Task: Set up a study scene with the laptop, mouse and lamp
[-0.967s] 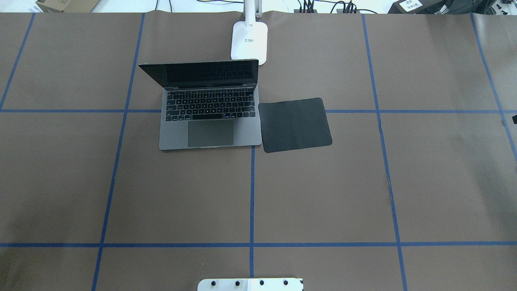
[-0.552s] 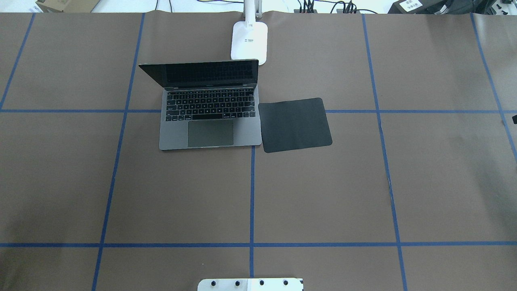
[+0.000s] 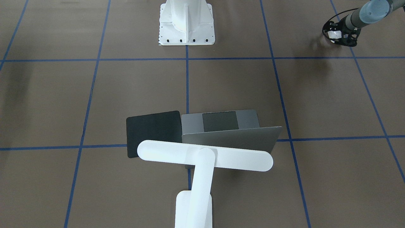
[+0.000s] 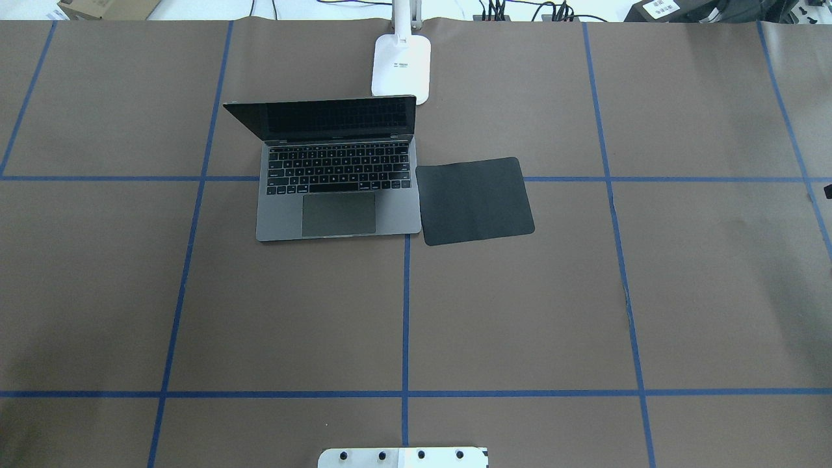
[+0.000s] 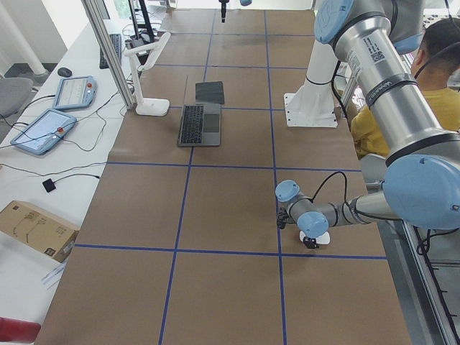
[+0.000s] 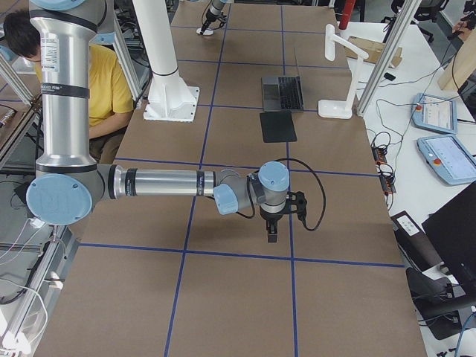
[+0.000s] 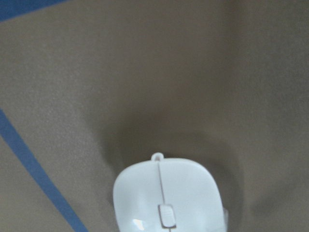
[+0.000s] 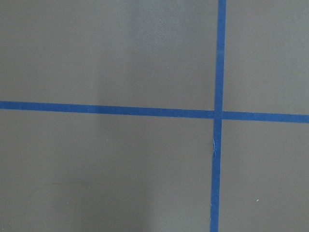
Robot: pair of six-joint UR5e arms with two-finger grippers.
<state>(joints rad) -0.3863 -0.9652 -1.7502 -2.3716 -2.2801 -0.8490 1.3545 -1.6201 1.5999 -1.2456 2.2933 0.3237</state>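
White mouse (image 7: 166, 198) lies beneath left hand (image 3: 339, 34), seemingly straddled; grip unclear. Black pad (image 4: 474, 200) touches laptop (image 4: 338, 188).

A black pad (image 4: 474, 201) lies flat over a blue tape line (image 4: 682, 179).

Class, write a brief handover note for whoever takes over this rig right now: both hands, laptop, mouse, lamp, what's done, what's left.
Left hand: at the mouse, far out on the robot's left; grip cannot be told.
Right hand: low over the table, right of the black pad; open.
Laptop open, lamp behind it, pad beside it, nothing on it.
Done: laptop and lamp placed.
Left: bring the mouse over, probably onto the pad.
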